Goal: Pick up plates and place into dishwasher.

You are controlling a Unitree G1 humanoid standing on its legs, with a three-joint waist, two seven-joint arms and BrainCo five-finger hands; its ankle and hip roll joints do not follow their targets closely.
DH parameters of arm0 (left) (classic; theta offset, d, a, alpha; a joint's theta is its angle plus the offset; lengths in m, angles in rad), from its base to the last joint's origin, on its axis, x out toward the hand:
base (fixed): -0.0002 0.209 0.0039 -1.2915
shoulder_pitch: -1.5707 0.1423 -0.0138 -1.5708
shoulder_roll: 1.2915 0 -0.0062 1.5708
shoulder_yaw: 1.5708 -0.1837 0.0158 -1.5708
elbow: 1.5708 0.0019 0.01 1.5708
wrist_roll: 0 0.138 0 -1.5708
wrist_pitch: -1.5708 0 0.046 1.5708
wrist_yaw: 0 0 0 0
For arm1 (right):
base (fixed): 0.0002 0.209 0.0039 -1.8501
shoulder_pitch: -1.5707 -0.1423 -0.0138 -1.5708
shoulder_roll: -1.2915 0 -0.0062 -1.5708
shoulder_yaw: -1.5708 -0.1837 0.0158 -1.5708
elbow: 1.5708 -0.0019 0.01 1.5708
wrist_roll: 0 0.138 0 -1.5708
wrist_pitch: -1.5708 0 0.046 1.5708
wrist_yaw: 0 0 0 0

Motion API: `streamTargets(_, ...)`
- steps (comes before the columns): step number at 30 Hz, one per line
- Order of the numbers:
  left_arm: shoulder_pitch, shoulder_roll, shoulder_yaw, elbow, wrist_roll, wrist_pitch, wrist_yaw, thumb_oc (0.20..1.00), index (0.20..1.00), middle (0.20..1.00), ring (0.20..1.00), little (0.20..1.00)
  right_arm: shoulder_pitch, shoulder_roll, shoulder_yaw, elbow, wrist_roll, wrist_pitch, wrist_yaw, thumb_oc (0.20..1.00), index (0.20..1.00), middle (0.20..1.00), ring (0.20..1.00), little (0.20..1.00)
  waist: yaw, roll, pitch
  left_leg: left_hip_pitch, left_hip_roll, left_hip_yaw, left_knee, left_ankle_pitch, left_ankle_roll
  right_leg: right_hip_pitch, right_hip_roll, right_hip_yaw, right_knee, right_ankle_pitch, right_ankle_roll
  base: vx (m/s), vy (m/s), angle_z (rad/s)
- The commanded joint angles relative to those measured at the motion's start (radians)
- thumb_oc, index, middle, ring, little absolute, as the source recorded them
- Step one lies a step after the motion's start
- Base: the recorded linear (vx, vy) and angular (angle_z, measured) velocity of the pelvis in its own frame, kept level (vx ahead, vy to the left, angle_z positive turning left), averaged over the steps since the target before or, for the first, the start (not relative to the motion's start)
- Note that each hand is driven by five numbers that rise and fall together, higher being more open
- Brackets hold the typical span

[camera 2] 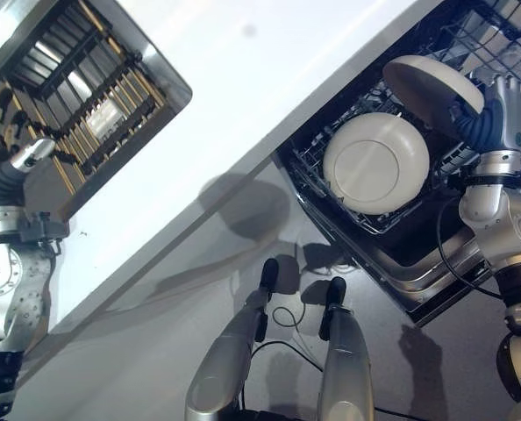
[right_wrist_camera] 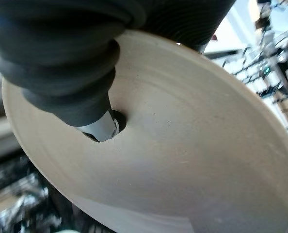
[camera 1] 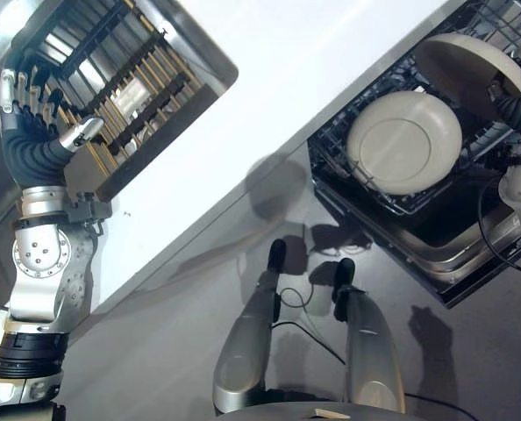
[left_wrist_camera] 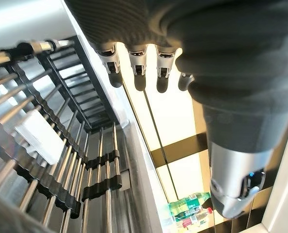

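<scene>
R hand [camera 2: 497, 110] pinching plate [camera 2: 431, 88], tilted so it'll slot into dishwasher rack [camera 2: 331, 189] beside stacked plate [camera 2: 374, 162]. L hand [camera 1: 32, 114] relaxed, empty, by drying rack [camera 1: 129, 79].

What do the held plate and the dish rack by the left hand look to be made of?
The plate, pinched in the right hand above the dishwasher basket, looks like glazed ceramic, possibly melamine: cream, smooth, soft sheen. The dish rack by the open left hand looks like polished metal rods, brightly reflective, held in dark, probably plastic, clips.
</scene>
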Motion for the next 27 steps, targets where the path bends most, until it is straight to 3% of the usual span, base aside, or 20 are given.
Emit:
streamTargets(1, 0.036, -0.017, -0.047, 0.061, 0.020, -0.036, 0.020, 1.000, 1.000, 1.000, 1.000, 1.000, -0.067, -0.009, 0.035, 0.052, 0.035, 0.052, -0.057, 0.200, 0.200, 0.200, 0.200, 0.200, 0.008, -0.097, 0.034, -0.055, 0.060, 0.004, 0.141, -0.035, 0.017, 0.035, -0.050, 0.006, -0.301, 0.209, 0.104, 0.02, -0.071, 0.22)
streamTargets(7, 0.028, -0.025, -0.061, 0.060, 0.035, -0.052, 0.006, 1.000, 1.000, 1.000, 1.000, 1.000, -0.064, 0.047, 0.034, 0.186, 0.225, 0.122, 0.009, 0.200, 0.200, 0.200, 0.200, 0.200, 0.016, -0.083, 0.034, -0.077, 0.053, 0.003, 0.130, -0.041, 0.020, 0.010, -0.058, -0.002, -0.304, 0.221, 0.104, 0.01, -0.045, 0.07)
streamTargets(17, 0.031, -0.035, -0.051, 0.042, 0.012, -0.015, -0.026, 1.000, 1.000, 1.000, 1.000, 1.000, -0.027, 0.069, -0.009, 0.272, 0.282, 0.147, 0.045, 0.200, 0.200, 0.200, 0.200, 0.200, 0.006, -0.040, 0.034, -0.042, 0.045, 0.016, 0.175, -0.059, 0.025, 0.036, -0.065, 0.013, -0.269, 0.198, 0.099, 0.00, 0.000, 0.00)
streamTargets(18, 0.032, -0.036, -0.050, 0.045, 0.007, -0.014, -0.028, 1.000, 1.000, 1.000, 1.000, 1.000, -0.027, 0.066, -0.018, 0.273, 0.280, 0.142, 0.048, 0.228, 0.228, 0.228, 0.228, 0.228, 0.002, -0.037, 0.034, -0.038, 0.045, 0.021, 0.177, -0.060, 0.025, 0.039, -0.065, 0.018, -0.267, 0.198, 0.099, 0.00, 0.000, 0.00)
streamTargets(19, 0.033, -0.037, -0.050, 0.047, 0.005, -0.014, -0.030, 1.000, 1.000, 1.000, 1.000, 1.000, -0.027, 0.065, -0.021, 0.274, 0.279, 0.141, 0.050, 0.520, 0.520, 0.520, 0.520, 0.520, 0.001, -0.036, 0.034, -0.036, 0.046, 0.023, 0.178, -0.061, 0.025, 0.040, -0.065, 0.020, -0.266, 0.197, 0.098, 0.00, 0.000, 0.00)
streamTargets(20, 0.034, -0.040, -0.050, 0.052, 0.005, -0.014, -0.031, 1.000, 1.000, 1.000, 1.000, 1.000, -0.024, 0.065, -0.028, 0.269, 0.279, 0.139, 0.051, 1.000, 1.000, 1.000, 1.000, 1.000, -0.003, -0.036, 0.034, -0.033, 0.046, 0.026, 0.181, -0.063, 0.025, 0.045, -0.064, 0.023, -0.265, 0.197, 0.098, -0.03, 0.022, 0.00)
streamTargets(27, 0.042, -0.052, -0.032, 0.056, 0.009, 0.000, -0.035, 1.000, 1.000, 1.000, 1.000, 1.000, 0.015, 0.069, -0.092, 0.205, 0.279, 0.122, 0.034, 1.000, 1.000, 1.000, 1.000, 1.000, -0.025, -0.038, 0.034, 0.012, 0.051, 0.051, 0.179, -0.080, 0.026, 0.084, -0.060, 0.039, -0.265, 0.190, 0.098, -0.05, 0.023, -0.07)
